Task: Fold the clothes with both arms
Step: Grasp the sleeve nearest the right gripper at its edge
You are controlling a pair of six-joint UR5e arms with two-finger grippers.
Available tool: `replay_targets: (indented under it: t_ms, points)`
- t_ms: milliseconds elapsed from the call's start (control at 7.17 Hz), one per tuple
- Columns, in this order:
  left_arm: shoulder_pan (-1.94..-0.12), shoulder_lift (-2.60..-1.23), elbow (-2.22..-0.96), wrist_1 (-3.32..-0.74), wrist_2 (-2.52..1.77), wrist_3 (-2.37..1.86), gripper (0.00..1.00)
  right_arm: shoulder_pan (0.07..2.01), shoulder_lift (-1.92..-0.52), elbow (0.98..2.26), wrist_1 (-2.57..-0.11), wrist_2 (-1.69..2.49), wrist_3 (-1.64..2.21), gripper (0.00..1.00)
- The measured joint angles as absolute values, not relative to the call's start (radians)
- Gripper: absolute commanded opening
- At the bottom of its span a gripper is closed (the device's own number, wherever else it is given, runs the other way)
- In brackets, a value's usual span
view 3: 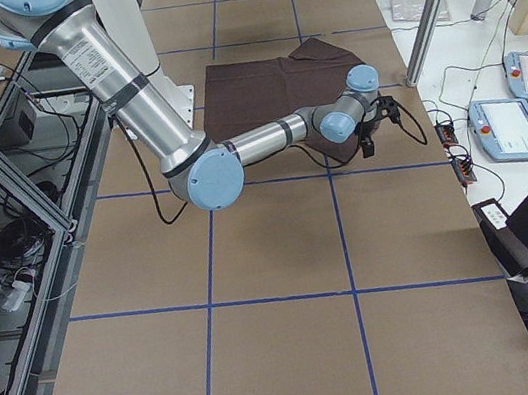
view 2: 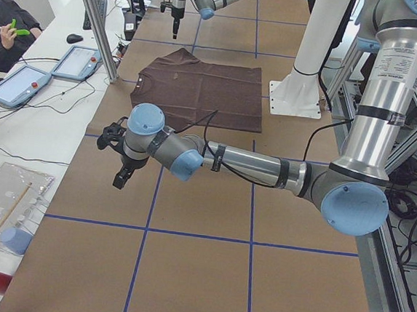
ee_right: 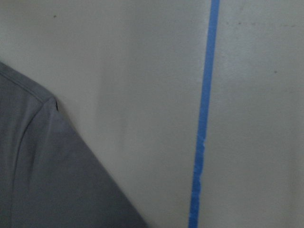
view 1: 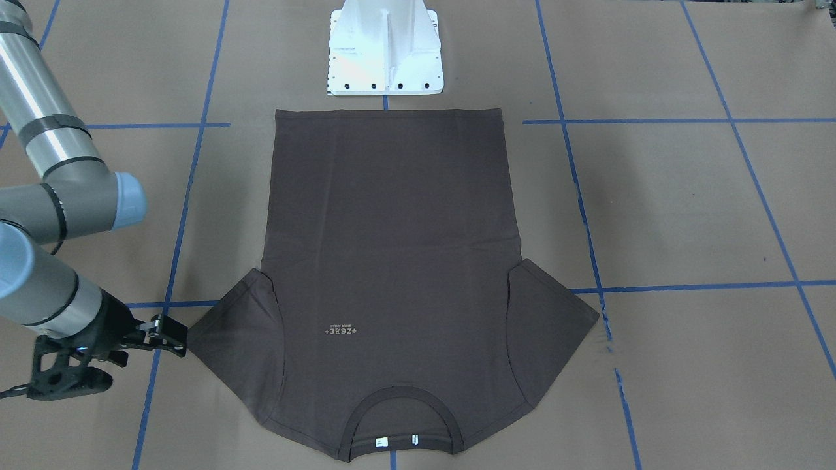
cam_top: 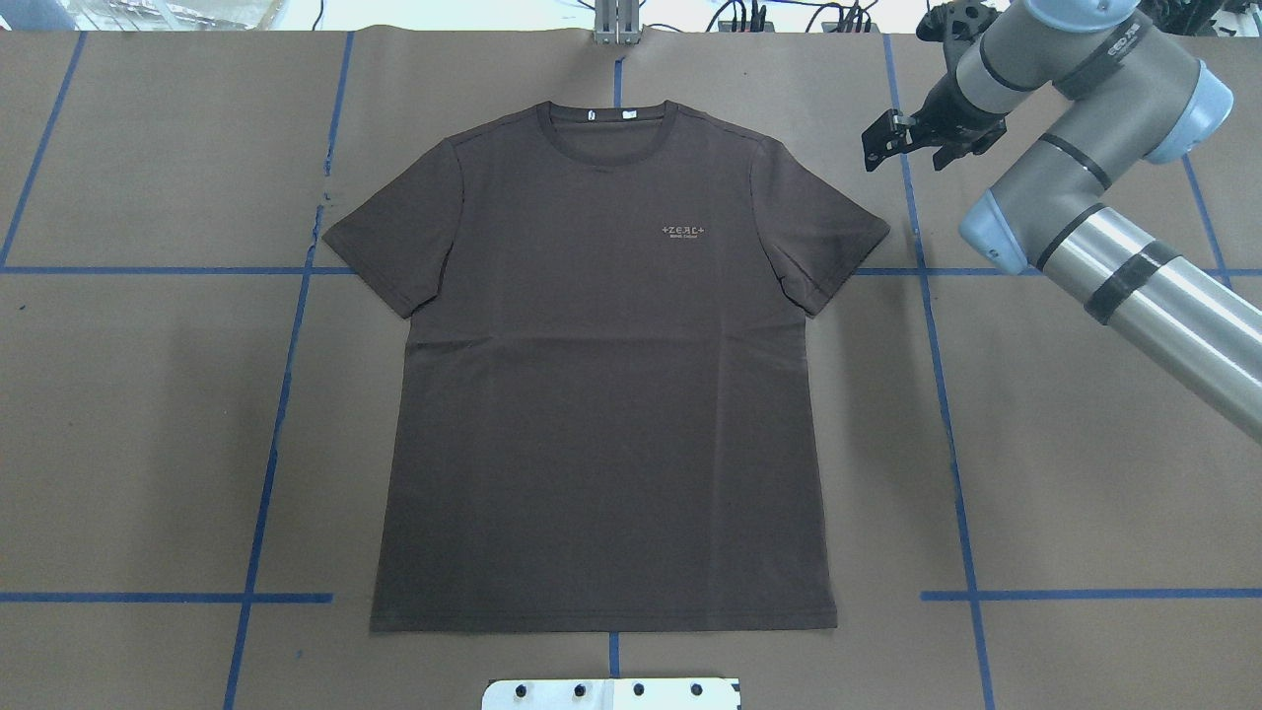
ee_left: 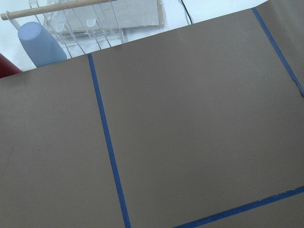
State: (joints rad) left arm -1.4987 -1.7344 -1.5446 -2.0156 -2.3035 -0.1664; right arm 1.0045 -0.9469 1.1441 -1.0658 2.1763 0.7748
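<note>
**T-shirt.** The T-shirt (cam_top: pixel 606 394) lies flat and face up at the middle of the worktop (cam_top: pixel 1085 473), unfolded, with both sleeves spread. Its hem sits just in front of the white pedestal (view 1: pixel 385 49), and its collar (cam_top: pixel 609 116) points to the far edge, away from me. The chest print (cam_top: pixel 686 232) and two white neck labels (view 1: pixel 395 441) are showing. A faint crease runs across the body just below the sleeves.

**Right side.** My right arm (cam_top: pixel 1134 266) reaches out over the far right part of the worktop. My right gripper (cam_top: pixel 909 150) points down close by the outer edge of the sleeve on my right (cam_top: pixel 818 237). Its jaws stand apart and clamp on nothing. The right wrist view takes in that sleeve's corner and one of the blue tape lines (cam_top: pixel 266 473) beside it. No fingertip touches the cloth.

**Left side.** My left arm (view 2: pixel 252 163) stretches out high over the worktop, well apart from the T-shirt. My left gripper (view 2: pixel 121 177) points down above bare brown paper. It shows only in the side view, with its jaws open. The left wrist view shows paper, tape lines, and beyond the worktop's edge a pale blue cup (ee_left: pixel 40 42) by a clear rack (ee_left: pixel 109 28).
</note>
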Motion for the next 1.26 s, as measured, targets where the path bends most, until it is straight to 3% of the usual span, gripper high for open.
replay_targets:
  t_ms: [279, 418, 837, 1116, 1255]
  points:
    - [-1.499, -1.735, -1.547, -2.015, -2.304, -0.171, 1.0, 0.958, -0.949, 1.121, -1.069, 2.166, 0.789, 1.0]
    - [-1.499, -1.735, -1.548, -2.015, -2.304, -0.172, 1.0, 0.943, -0.955, 1.117, -1.072, 2.166, 0.792, 0.94]
    - [-1.499, -1.735, -1.546, -2.014, -2.331, -0.171, 1.0, 0.929, -0.961, 1.106, -1.076, 2.166, 0.795, 0.35]
    - [-1.499, -1.736, -1.542, -2.012, -2.373, -0.17, 1.0, 0.929, -0.961, 1.105, -1.08, 2.166, 0.791, 0.05]
    - [-1.499, -1.739, -1.542, -2.01, -2.379, -0.17, 1.0, 0.929, -0.96, 1.105, -1.081, 2.167, 0.787, 0.0]
